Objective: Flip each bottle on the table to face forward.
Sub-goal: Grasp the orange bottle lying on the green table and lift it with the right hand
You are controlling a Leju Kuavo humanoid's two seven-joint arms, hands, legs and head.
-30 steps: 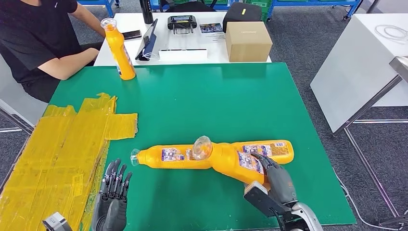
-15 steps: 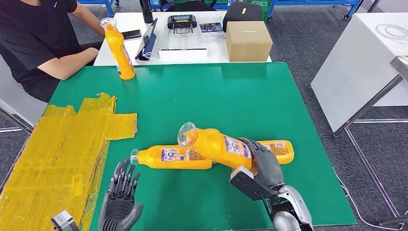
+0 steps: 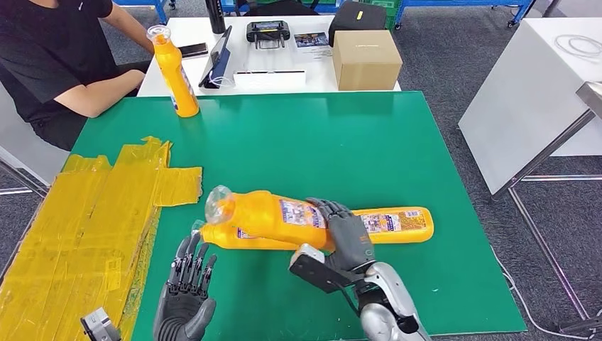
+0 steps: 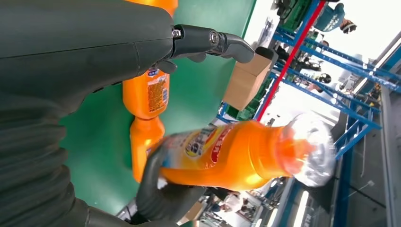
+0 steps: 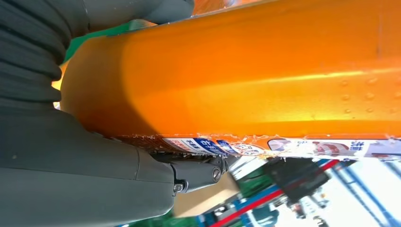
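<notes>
- Green table (image 3: 397, 142) carries the work: the right hand (image 3: 346, 231) grips an orange bottle (image 3: 273, 213) by its lower body and holds it lifted and tilted, clear cap toward ten o'clock, above a second bottle (image 3: 383, 224) lying flat just behind it.
- Step in hand, as I judge it: the lifted bottle is mid-turn, its label showing on top; it is not yet set down.
- Next move likely calls for finishing the turn and lowering the bottle onto bare green without knocking the lying bottle, which sits almost touching underneath.
- The left hand (image 3: 186, 295) hovers at seven o'clock of the bottles, fingers spread and holding nothing, near enough to steady the cap end.
- Open room lies at twelve to two o'clock, a wide bare stretch of table; the near edge at six o'clock is close behind the right hand.
- Yellow sheets (image 3: 92, 213) cover the nine o'clock side.
- A third bottle (image 3: 175, 71) stands upright at the far corner, eleven o'clock, beside a seated person (image 3: 50, 64).
</notes>
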